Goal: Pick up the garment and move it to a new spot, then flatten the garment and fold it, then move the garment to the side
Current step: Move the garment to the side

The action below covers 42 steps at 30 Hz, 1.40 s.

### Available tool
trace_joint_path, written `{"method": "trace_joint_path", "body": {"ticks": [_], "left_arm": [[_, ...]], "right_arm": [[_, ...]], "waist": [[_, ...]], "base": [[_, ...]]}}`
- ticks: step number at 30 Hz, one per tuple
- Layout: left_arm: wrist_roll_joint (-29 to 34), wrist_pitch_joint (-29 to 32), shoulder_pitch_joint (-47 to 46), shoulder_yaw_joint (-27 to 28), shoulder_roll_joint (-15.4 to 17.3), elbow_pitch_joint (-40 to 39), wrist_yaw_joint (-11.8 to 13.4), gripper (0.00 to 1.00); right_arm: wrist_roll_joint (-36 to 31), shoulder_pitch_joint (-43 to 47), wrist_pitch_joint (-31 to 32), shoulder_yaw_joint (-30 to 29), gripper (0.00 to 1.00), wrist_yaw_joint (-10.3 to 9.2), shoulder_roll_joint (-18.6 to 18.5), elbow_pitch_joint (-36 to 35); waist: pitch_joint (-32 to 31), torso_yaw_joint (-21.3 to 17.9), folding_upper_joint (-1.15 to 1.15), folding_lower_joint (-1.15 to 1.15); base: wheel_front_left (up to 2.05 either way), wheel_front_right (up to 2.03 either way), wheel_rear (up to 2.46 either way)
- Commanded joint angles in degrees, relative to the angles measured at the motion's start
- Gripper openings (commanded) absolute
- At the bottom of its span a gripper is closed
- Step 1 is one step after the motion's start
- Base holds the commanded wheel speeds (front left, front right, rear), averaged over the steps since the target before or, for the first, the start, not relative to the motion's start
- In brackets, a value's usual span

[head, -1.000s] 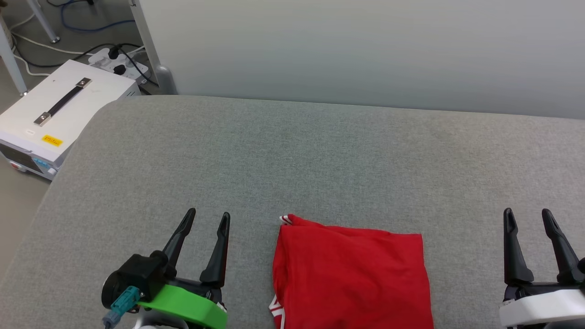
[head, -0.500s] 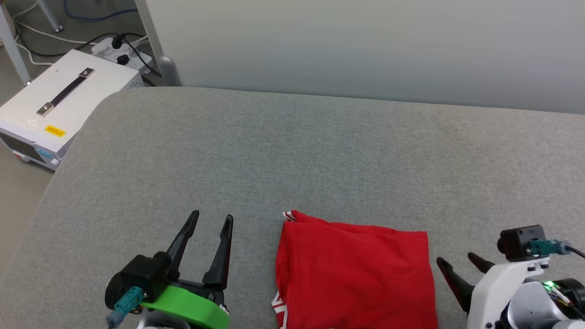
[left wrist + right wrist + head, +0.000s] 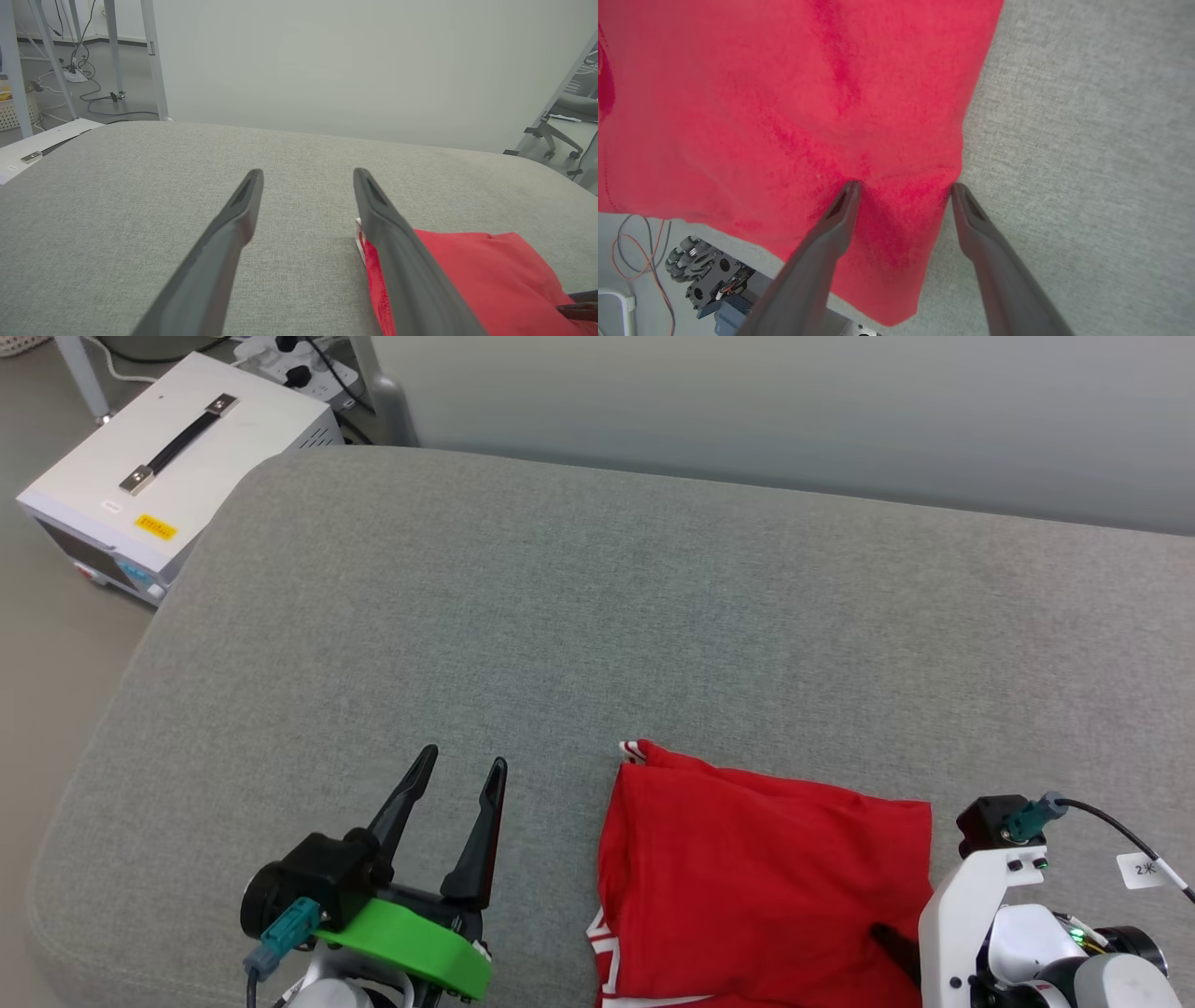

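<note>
The fingers (image 3: 817, 252) of the right gripper (image 3: 903, 186) are spread wide, their tips set on the right edge of the folded red jersey garment (image 3: 756, 877), with nothing clamped. The garment is laid at the near edge of the grey fabric-covered counter (image 3: 560, 616). The left gripper (image 3: 465, 756) is held open and empty just beside it.

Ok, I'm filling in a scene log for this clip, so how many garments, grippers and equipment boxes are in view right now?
Garments: 1, the red garment on the grey surface
Grippers: 2, the left gripper and the right gripper, both with fingers apart
Equipment boxes: 1, the white box on the floor
Total: 4
</note>
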Motion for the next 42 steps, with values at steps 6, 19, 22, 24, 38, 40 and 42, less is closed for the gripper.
{"method": "trace_joint_path", "body": {"ticks": [6, 19, 22, 24, 38, 40, 42], "left_arm": [[-0.43, -0.34, -1.89, -0.69, 0.20, 0.39, -0.16, 1.00], [-1.24, -0.34, -1.75, -1.86, 1.32, 0.84, -0.16, 1.00], [-1.52, -0.34, -1.40, -2.07, 1.37, 0.99, -0.16, 1.00], [-1.40, -0.34, -1.12, -2.85, 1.49, 1.23, -0.16, 1.00], [-0.13, -0.34, -4.14, -6.86, 1.67, -0.79, -0.16, 1.00], [0.14, -0.34, -5.29, -7.59, 2.19, -1.52, -0.16, 1.00], [0.44, -0.34, -6.54, -8.20, 2.99, -2.20, -0.16, 1.00]], "right_arm": [[-2.15, -1.75, -1.00, 0.25, 1.00, -0.03, 0.50, 5.71], [-2.84, -3.81, -6.24, 6.51, 0.00, -0.03, -3.50, 9.33], [-4.68, -4.94, -8.05, 8.96, 0.00, -0.03, -7.04, 7.62], [-4.94, -5.66, -8.77, 10.36, 0.00, -0.03, -9.25, 6.07], [-3.17, -15.00, -4.65, 20.74, 0.00, -0.03, -33.38, -5.77], [-2.27, -16.77, -5.50, 21.32, 0.00, -0.03, -35.93, -5.55], [-2.10, -18.93, -7.08, 21.53, 0.00, -0.03, -37.76, -4.70]], "waist": [[2.24, 3.14, 0.00, 0.00], [0.57, -0.38, 0.00, 0.00], [0.08, -2.61, 0.00, 0.00], [-0.19, -4.49, 0.00, 0.00], [5.39, -23.07, 0.00, 0.00], [7.07, -25.61, 0.00, 0.00], [8.98, -27.85, 0.00, 0.00]], "base": [[0.00, 0.00, 0.00], [0.00, 0.00, 0.00], [0.00, 0.00, 0.00], [0.00, 0.00, 0.00], [0.00, 0.00, 0.00], [0.00, 0.00, 0.00], [0.00, 0.00, 0.00]]}}
